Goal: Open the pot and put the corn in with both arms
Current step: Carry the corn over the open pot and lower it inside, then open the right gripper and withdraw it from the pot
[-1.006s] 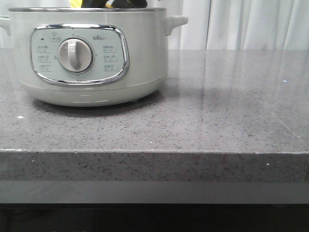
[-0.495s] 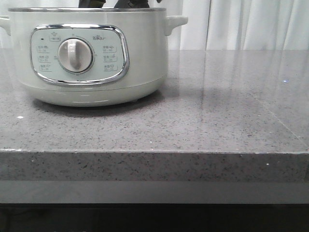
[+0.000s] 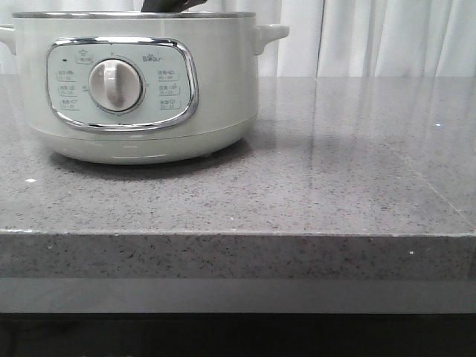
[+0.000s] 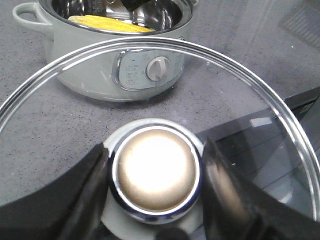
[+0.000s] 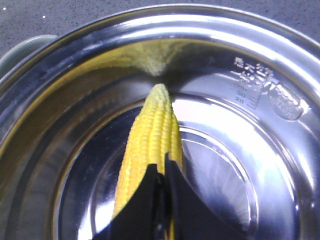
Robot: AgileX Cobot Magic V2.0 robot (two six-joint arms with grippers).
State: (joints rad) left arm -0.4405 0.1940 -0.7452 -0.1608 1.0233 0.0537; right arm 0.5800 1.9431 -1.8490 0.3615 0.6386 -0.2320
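The pale grey-green pot (image 3: 223, 89) stands open at the table's back left. The yellow corn (image 5: 150, 135) lies on the pot's steel bottom (image 5: 240, 165); it also shows in the left wrist view (image 4: 110, 22) inside the pot (image 4: 90, 75). My right gripper (image 5: 164, 172) hangs inside the pot just above the corn, its fingers closed together and not around the cob; only its dark top shows over the rim in the front view (image 3: 175, 4). My left gripper (image 4: 156, 150) is shut on the knob (image 4: 156, 172) of the glass lid (image 4: 240, 80), held up in front of the pot.
The grey speckled countertop (image 3: 335, 171) stretches right of the pot, with its front edge (image 3: 238, 234) near the camera. White curtains (image 3: 372, 37) hang behind. A dark surface (image 4: 300, 105) lies beyond the table edge in the left wrist view.
The yellow corn seen above the pot rim a second ago has dropped out of the front view. The right gripper's fingers spread apart, then came together.
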